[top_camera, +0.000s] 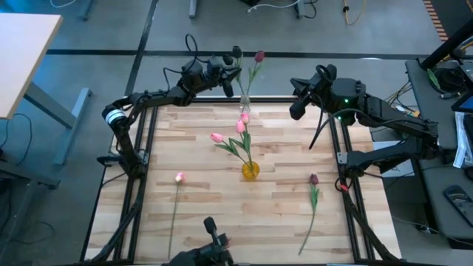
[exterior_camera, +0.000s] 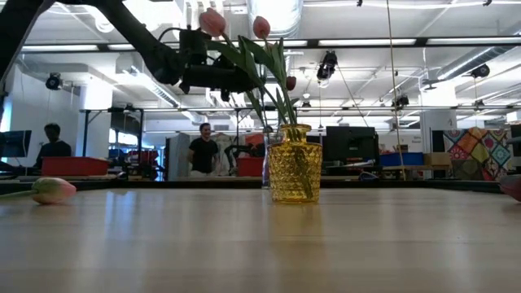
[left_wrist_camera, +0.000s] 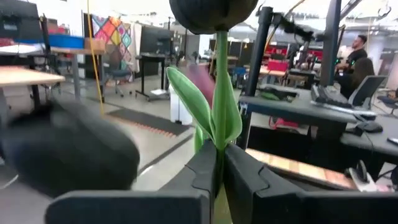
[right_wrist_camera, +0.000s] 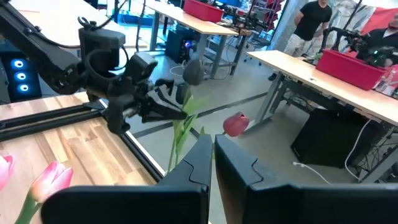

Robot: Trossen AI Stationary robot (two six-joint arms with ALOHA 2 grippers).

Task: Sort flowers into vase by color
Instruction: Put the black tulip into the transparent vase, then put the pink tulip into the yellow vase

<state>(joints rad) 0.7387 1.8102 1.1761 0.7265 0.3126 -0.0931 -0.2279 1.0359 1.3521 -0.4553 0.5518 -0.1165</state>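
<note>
My left gripper [top_camera: 230, 72] is past the table's far edge, shut on a dark-headed tulip [left_wrist_camera: 211, 12], right beside a clear vase [top_camera: 244, 103] that holds a maroon tulip [top_camera: 259, 56]. A yellow vase [top_camera: 250, 171] stands mid-table with three pink tulips [top_camera: 216, 137] in it. One pink tulip [top_camera: 179, 177] lies flat near the left edge. A maroon tulip [top_camera: 313, 179] lies flat toward the right. My right gripper [top_camera: 296, 111] waits shut and empty at the far right corner. My left gripper pinches the dark tulip's green stem [left_wrist_camera: 219, 163] between both fingers, just under its leaves [left_wrist_camera: 198, 106]. The fingers lie across the stem, coming level from the table's left. The tulip stands about upright, head above the fingers. Whether its lower end is inside the clear vase I cannot tell.
Black frame rails run along the table's left [top_camera: 137, 177] and right [top_camera: 353, 214] edges. A camera mount [top_camera: 214, 235] sits at the near edge. People stand in the room beyond the table [exterior_camera: 203, 150]. Bare wood lies between the yellow vase and both lying tulips.
</note>
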